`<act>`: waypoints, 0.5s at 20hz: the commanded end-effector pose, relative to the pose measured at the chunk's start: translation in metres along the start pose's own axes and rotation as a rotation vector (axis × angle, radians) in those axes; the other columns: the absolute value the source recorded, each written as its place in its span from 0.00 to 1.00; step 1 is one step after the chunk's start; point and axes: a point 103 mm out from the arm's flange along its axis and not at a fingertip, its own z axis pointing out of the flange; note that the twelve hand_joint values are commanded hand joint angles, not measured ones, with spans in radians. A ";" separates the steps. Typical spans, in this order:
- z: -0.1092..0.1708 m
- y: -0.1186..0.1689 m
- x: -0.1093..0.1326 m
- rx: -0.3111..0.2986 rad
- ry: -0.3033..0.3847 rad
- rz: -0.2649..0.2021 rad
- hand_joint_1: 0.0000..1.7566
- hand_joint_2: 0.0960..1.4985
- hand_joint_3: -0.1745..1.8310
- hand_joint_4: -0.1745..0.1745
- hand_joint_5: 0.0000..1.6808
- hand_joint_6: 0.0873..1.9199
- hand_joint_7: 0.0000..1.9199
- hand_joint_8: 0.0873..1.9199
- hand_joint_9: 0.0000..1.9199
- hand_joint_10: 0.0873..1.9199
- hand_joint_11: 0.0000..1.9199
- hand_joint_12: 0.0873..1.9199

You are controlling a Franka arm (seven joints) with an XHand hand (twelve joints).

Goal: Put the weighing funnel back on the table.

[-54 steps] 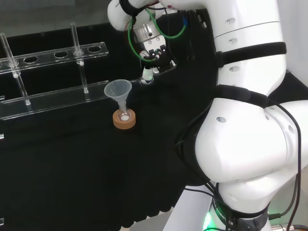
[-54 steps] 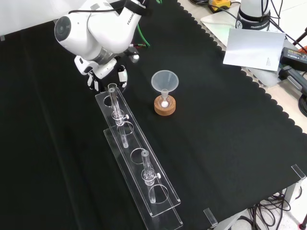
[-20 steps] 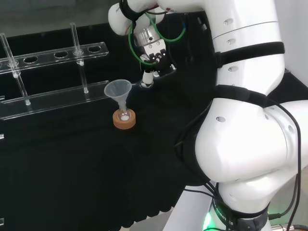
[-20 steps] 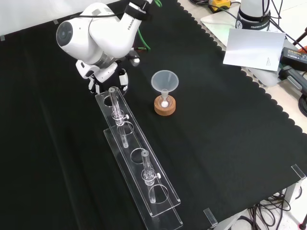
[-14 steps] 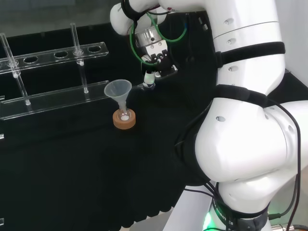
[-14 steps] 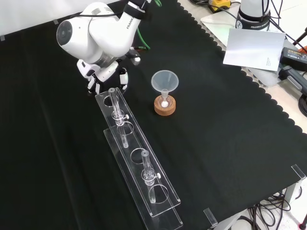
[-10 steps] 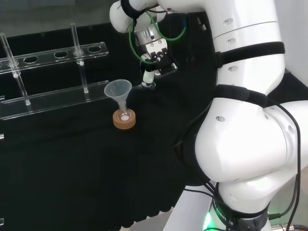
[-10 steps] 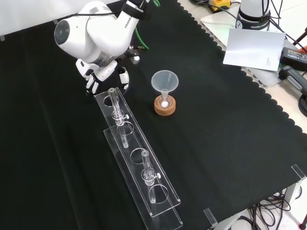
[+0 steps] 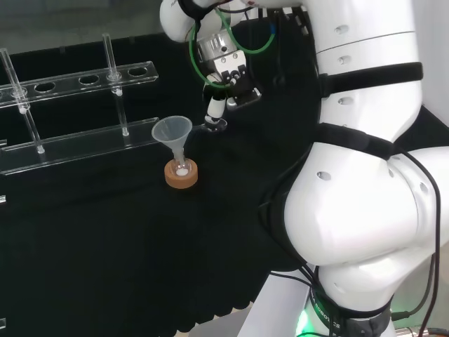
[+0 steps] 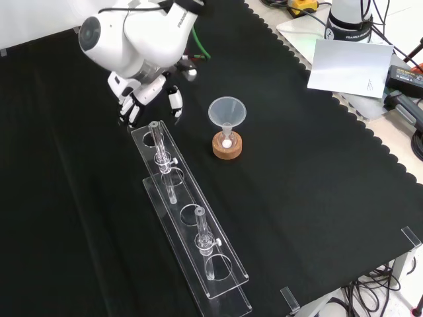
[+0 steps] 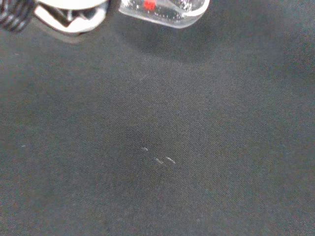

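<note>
The hand hangs above the cloth just right of the big funnel in the head view. Its fingers point down, relaxed and spread, with nothing between them. Right under the fingertips a small pale clear piece, the weighing funnel, lies on the cloth and is hard to make out. In the front view the hand sits at the far end of the tube rack, its thumb held apart from the fingers. The wrist view shows faint glints on dark cloth.
The big funnel stands in a small flask on a cork ring. A long clear tube rack with a few tubes runs toward the front edge. Papers and cables lie beyond the cloth's scalloped edge.
The hand has shifted a little over the cloth and its fingers have spread. The small clear piece stays on the cloth below it. The big funnel and rack have not moved.
</note>
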 end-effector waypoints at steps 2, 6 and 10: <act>-0.029 -0.049 0.001 -0.083 0.016 0.002 0.48 0.34 0.37 0.49 0.18 0.05 0.01 0.28 0.17 0.31 0.12 0.68; -0.042 -0.073 0.006 -0.117 0.007 0.014 0.47 0.35 0.36 0.49 0.18 0.03 0.01 0.28 0.17 0.31 0.12 0.68; -0.053 -0.094 0.009 -0.146 0.003 0.027 0.47 0.35 0.36 0.49 0.19 0.01 0.02 0.28 0.17 0.31 0.12 0.69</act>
